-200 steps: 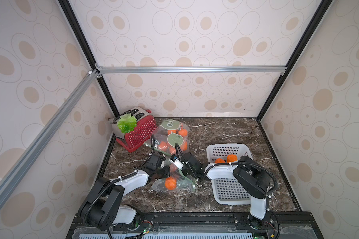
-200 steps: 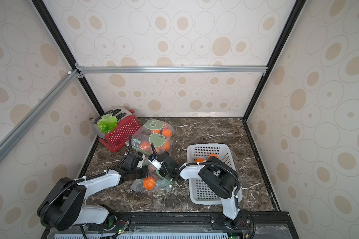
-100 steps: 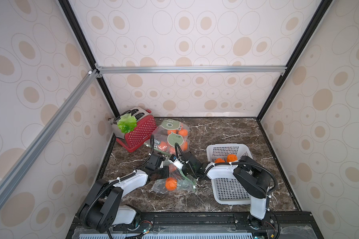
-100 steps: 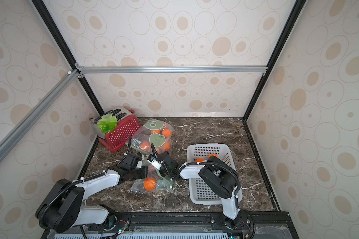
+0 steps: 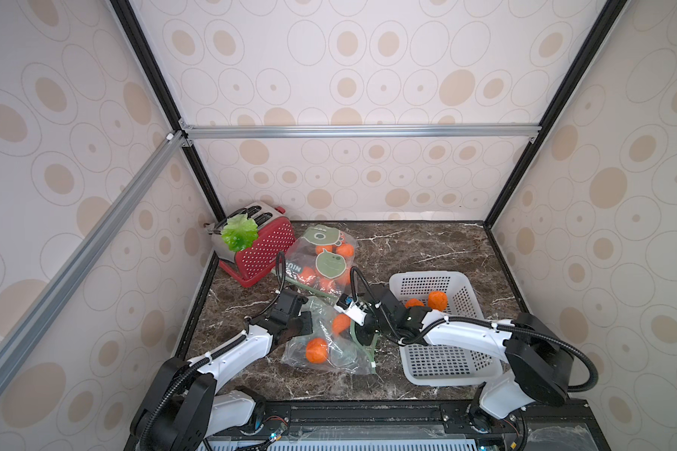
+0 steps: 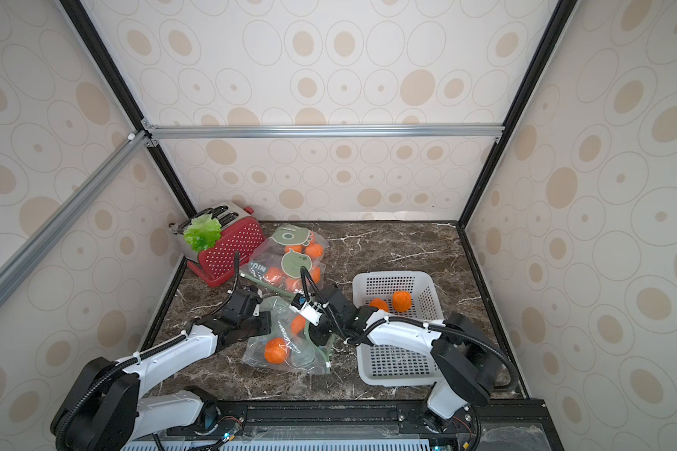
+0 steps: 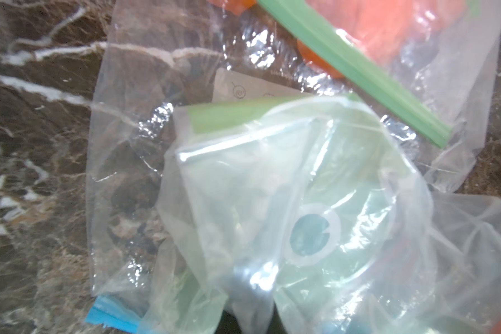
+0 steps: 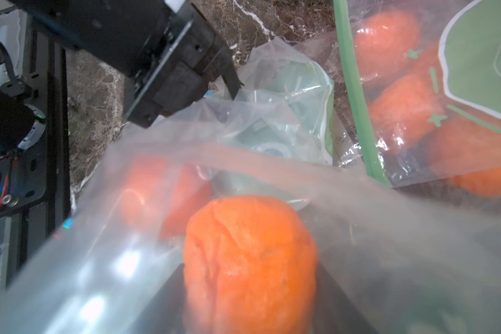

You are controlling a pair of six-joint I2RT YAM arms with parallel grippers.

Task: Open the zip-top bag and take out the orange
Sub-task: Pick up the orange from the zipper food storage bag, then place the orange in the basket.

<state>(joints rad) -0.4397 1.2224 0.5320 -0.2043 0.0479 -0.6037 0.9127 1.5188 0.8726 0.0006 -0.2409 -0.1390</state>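
A clear zip-top bag (image 5: 331, 357) (image 6: 290, 355) with a green zip strip lies at the front middle of the marble table. My left gripper (image 5: 308, 327) (image 7: 249, 318) is shut on a bunch of the bag's plastic (image 7: 272, 202) at its left side. My right gripper (image 5: 348, 326) (image 8: 250, 303) reaches into the bag's mouth from the right. It is shut on an orange (image 5: 341, 324) (image 8: 249, 260), which fills the gap between its dark fingers. A second orange (image 5: 316, 350) (image 6: 276, 350) lies deeper in the bag.
A white basket (image 5: 446, 367) holding two oranges (image 5: 437, 300) stands at the right. Just behind the arms lies another bag (image 5: 321, 261) with green pictures and several oranges. A red toaster (image 5: 266, 250) with a green leaf (image 5: 239, 233) sits in the back left corner.
My right gripper's jaws have narrowed onto the orange inside the bag. The left gripper has kept its hold on the plastic and has moved slightly left.
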